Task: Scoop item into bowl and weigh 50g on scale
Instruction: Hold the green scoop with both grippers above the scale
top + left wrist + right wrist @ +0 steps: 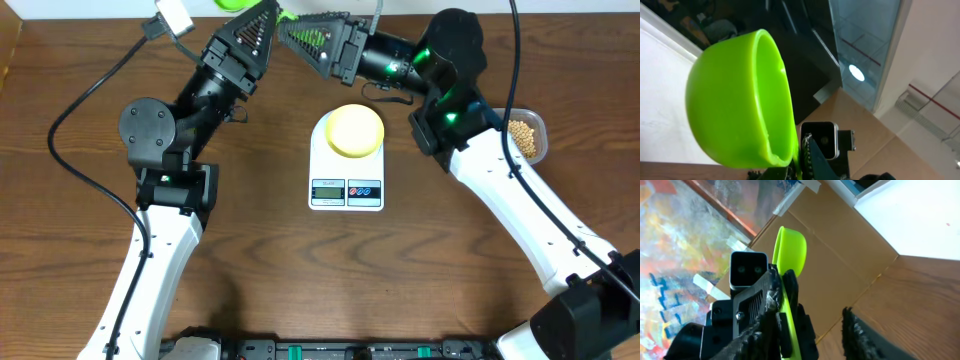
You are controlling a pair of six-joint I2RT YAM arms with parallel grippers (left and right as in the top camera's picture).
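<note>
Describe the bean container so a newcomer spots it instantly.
Start at the white scale in the middle of the table, then look right, past the right arm. Near the table's right edge sits a small clear container of tan beans. Unlike the pale yellow bowl on the scale, it is transparent and rests on the table.

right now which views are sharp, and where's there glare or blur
Overhead: evenly lit and sharp with soft shadows, though the scale display is too small to read. Left wrist: the green scoop fills the frame up close, with a light spot blown out behind it. Right wrist: the scoop is crisp edge-on, the colourful backdrop is soft, and the white panel is overexposed.
</note>
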